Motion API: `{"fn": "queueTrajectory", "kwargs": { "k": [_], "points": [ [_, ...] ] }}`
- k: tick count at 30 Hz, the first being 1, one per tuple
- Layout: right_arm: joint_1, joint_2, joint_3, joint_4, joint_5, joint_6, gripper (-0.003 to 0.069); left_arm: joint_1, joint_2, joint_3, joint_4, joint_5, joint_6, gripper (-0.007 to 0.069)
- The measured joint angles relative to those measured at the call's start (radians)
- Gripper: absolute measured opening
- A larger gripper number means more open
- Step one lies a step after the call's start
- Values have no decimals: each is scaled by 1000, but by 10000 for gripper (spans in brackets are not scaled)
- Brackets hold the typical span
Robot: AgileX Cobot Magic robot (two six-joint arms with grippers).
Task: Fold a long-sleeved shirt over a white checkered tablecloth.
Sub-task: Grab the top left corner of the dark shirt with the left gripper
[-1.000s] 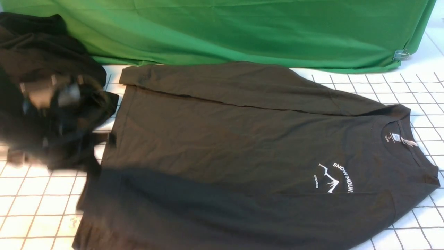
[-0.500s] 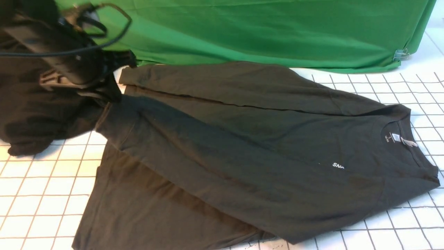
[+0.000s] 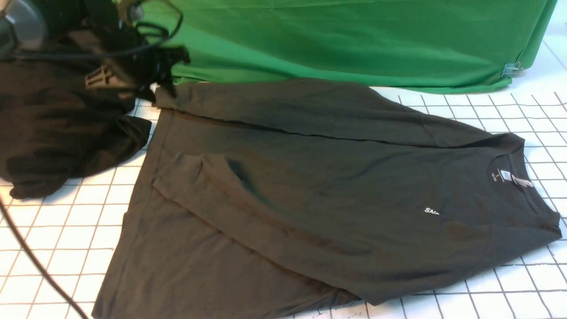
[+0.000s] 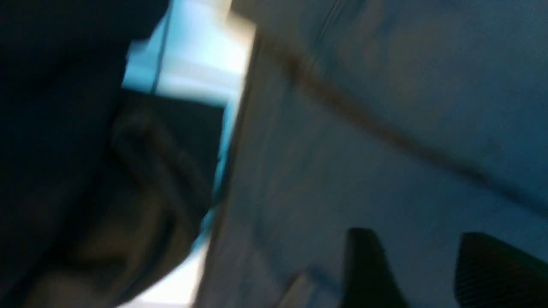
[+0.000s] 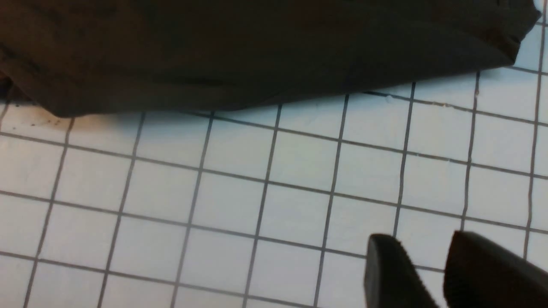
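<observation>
The dark brownish-olive long-sleeved shirt (image 3: 310, 177) lies flat on the white checkered tablecloth (image 3: 53, 239), neck and white label (image 3: 502, 174) to the right. Its near sleeve (image 3: 248, 208) lies folded across the body and covers most of the print, leaving only "SNO" (image 3: 432, 211). My left gripper (image 3: 170, 73) hovers open over the shirt's far left corner; in the blurred left wrist view there are shirt cloth (image 4: 385, 128), a strip of tablecloth and a blacker heap of cloth. My right gripper (image 5: 421, 244) is open above bare tablecloth (image 5: 214, 192), apart from the shirt's edge (image 5: 257, 51).
A blacker lumpy heap of cloth (image 3: 57, 133) sits at the left, a narrow gap away from the shirt's left side. A bright green cloth (image 3: 332, 40) hangs along the back, with a binder clip (image 3: 511, 68) at its right end. A dark cable (image 3: 31, 257) crosses the near left.
My left gripper carried the near sleeve up across the shirt's body, hiding most of the print, then let it go. The sleeve has dropped flat and the gripper has moved toward the far left corner.
</observation>
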Motion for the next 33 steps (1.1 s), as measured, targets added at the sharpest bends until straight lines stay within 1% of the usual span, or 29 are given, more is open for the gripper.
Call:
{"fn": "queueTrajectory", "kwargs": {
  "k": [1, 3, 4, 5, 6, 8, 9, 12, 14, 18, 21, 23, 25, 27, 29, 33],
  "points": [
    [0, 0, 0, 0, 0, 0, 198, 8, 28, -30, -31, 8, -10, 370],
    [0, 0, 0, 0, 0, 0, 202, 27, 88, -89, -79, 21, -42, 396],
    [0, 0, 0, 0, 0, 0, 203, 30, 101, -94, -83, 22, -45, 398],
    [0, 0, 0, 0, 0, 0, 206, 51, 151, -134, -120, 28, -72, 404],
    [0, 0, 0, 0, 0, 0, 206, 53, 156, -134, -124, 28, -72, 403],
    [0, 0, 0, 0, 0, 0, 211, 82, 222, -184, -192, 32, -89, 394],
    [0, 0, 0, 0, 0, 0, 211, 83, 226, -187, -198, 32, -89, 394],
    [0, 0, 0, 0, -3, 0, 214, 97, 282, -212, -283, 16, -90, 351],
    [0, 0, 0, 0, -12, 0, 217, 93, 300, -214, -303, 0, -92, 332],
    [0, 0, 0, 0, -32, 0, 221, 86, 347, -214, -350, -84, -92, 292],
    [0, 0, 0, 0, -37, 1, 221, 86, 353, -215, -360, -102, -93, 269],
    [0, 0, 0, 1, -41, 10, 224, 87, 356, -215, -359, -133, -93, 204],
    [0, 0, 0, 1, -41, 17, 228, 87, 359, -216, -364, -146, -81, 98],
    [0, 0, 0, 1, -42, 19, 229, 87, 359, -216, -372, -147, -72, 57],
    [0, 0, 0, 1, -42, 23, 229, 87, 343, -216, -416, -137, -21, 13],
    [0, 0, 0, 2, -44, 24, 235, 87, 267, -215, -494, -54, 57, 11]
  ]
}}
